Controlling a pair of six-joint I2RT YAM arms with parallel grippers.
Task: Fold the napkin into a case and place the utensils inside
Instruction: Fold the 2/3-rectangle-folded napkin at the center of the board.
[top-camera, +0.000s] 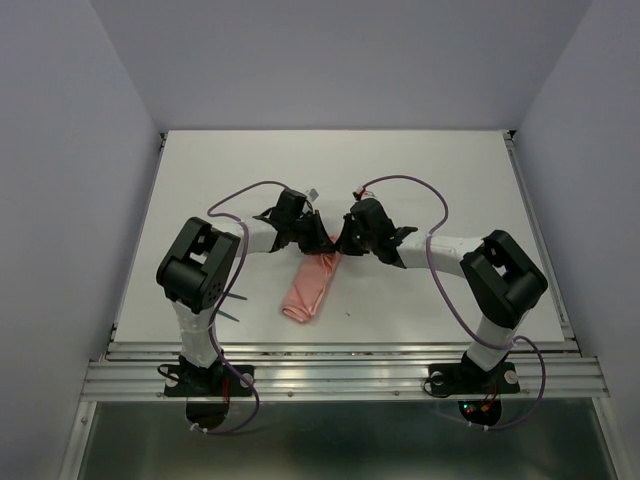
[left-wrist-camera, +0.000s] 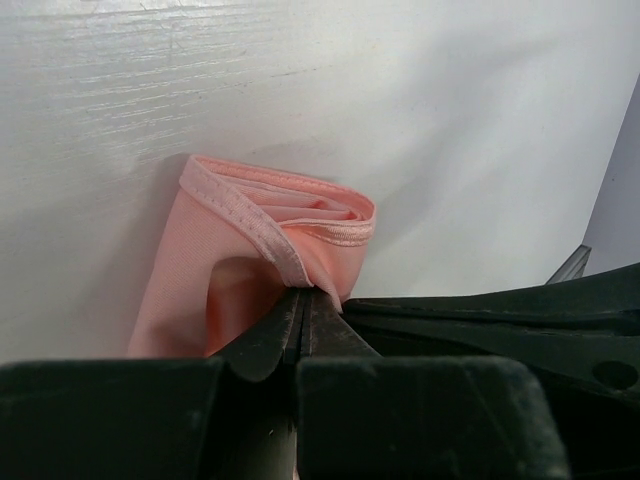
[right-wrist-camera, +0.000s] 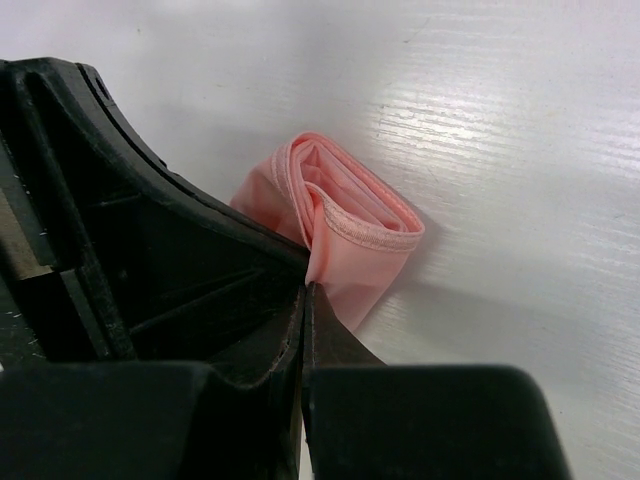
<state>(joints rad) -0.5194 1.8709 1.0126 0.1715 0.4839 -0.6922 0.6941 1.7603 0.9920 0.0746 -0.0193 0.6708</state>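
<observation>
- Jaws on both arms are pinched almost shut on the same far end of the napkin (top-camera: 308, 288), side by side between the corners of that end.
- Left of the napkin, beside the left arm's upright link, lie a few thin dark slivers, probably the utensils (top-camera: 233, 315). They are too small to be sure of, and they lie apart from the cloth.
- Between the napkin's far corners, the left gripper (left-wrist-camera: 303, 303) nips the stitched hem where the layers meet. The cloth (left-wrist-camera: 235, 250) bulges away from the fingertips in a loose roll.
- The napkin itself is a narrow, layered strip on the white table (top-camera: 420, 180). Its long axis runs from the far end, between the two grippers, down to a rounded near end that leans slightly to the left. That near end lies free.
- Right beside the left gripper's tips, the right gripper (right-wrist-camera: 305, 292) clamps the hem. The folded edge (right-wrist-camera: 355, 235) opens like a mouth just past the tips.
- Judgement: most of the strip lies nearward of both pairs of jaws, so any further fold would carry this shared end back along the long axis toward the bases. Neither arm is clearly nearer, so they need to move together.
</observation>
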